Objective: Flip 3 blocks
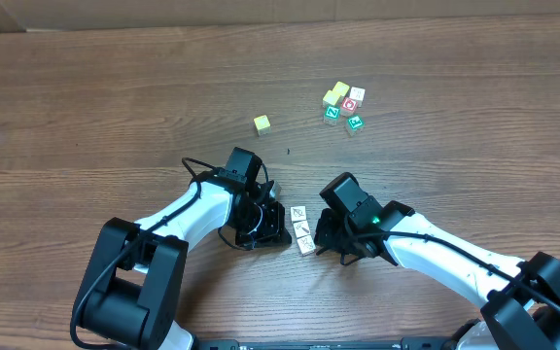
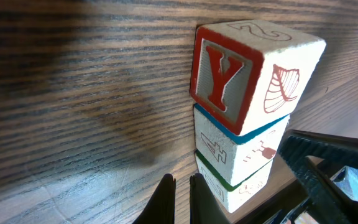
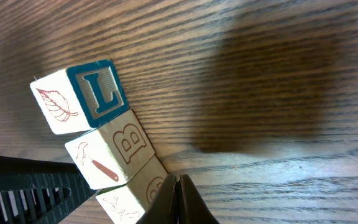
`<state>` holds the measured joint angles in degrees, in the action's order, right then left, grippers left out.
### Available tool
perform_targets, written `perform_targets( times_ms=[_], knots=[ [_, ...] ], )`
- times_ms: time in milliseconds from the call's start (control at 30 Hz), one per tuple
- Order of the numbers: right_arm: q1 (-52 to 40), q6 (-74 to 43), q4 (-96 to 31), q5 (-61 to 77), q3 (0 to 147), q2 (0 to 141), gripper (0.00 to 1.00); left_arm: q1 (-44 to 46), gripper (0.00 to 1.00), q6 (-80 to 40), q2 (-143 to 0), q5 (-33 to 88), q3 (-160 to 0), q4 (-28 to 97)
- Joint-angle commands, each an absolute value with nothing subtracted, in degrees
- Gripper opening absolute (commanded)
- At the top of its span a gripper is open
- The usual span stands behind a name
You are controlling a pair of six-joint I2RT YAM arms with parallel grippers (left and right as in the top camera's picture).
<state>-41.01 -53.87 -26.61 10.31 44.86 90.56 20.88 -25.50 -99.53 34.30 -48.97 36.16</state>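
Note:
Three small cream blocks lie touching in a short row (image 1: 302, 228) between my two grippers. In the left wrist view they are a red-framed Y block (image 2: 229, 74), a blue-edged block (image 2: 238, 146) and a green-edged block (image 2: 232, 186). My left gripper (image 2: 180, 182) is shut and empty on the table just left of the green-edged one; overhead, the left gripper (image 1: 282, 235) is left of the row. The right wrist view shows a blue L block (image 3: 95, 96), a B block (image 3: 114, 152) and a third block (image 3: 143, 190). My right gripper (image 3: 179, 182) is shut, its tip against that third block. Overhead, the right gripper (image 1: 321, 241) is right of the row.
A plain yellow cube (image 1: 262, 123) sits farther back on the wooden table (image 1: 115, 117). A cluster of yellow, red and green letter cubes (image 1: 343, 105) lies at the back right. Both arms reach in from the front edge.

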Motion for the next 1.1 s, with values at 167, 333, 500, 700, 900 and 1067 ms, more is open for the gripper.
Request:
perform_targets(
  times_ms=[167,333,500,700,900,1067],
  knots=[
    [-43.1,-54.0,-23.8,13.9,43.1,89.1,0.04,20.7,0.04,-25.3,-100.1,33.9,-48.5,36.0],
    [-44.1,-54.0,-23.4,14.2,43.1,89.1,0.04,20.7,0.04,-25.3,-100.1,33.1,-48.5,36.0],
    [-44.2,-54.0,-23.5,12.7,43.1,89.1,0.04,20.7,0.04,-25.3,-100.1,32.5,-48.5,36.0],
    [-43.7,-54.0,-23.6,3.4,43.1,89.1,0.04,20.7,0.04,-25.8,-100.1,28.8,-48.5,35.4],
    [-43.5,-54.0,-19.6,1.1,43.1,89.1,0.04,20.7,0.04,-27.4,-100.1,23.4,-48.5,31.7],
    [-43.5,-54.0,-18.6,2.6,43.1,89.1,0.04,20.7,0.04,-28.6,-100.1,21.9,-48.5,29.1]
  ],
)
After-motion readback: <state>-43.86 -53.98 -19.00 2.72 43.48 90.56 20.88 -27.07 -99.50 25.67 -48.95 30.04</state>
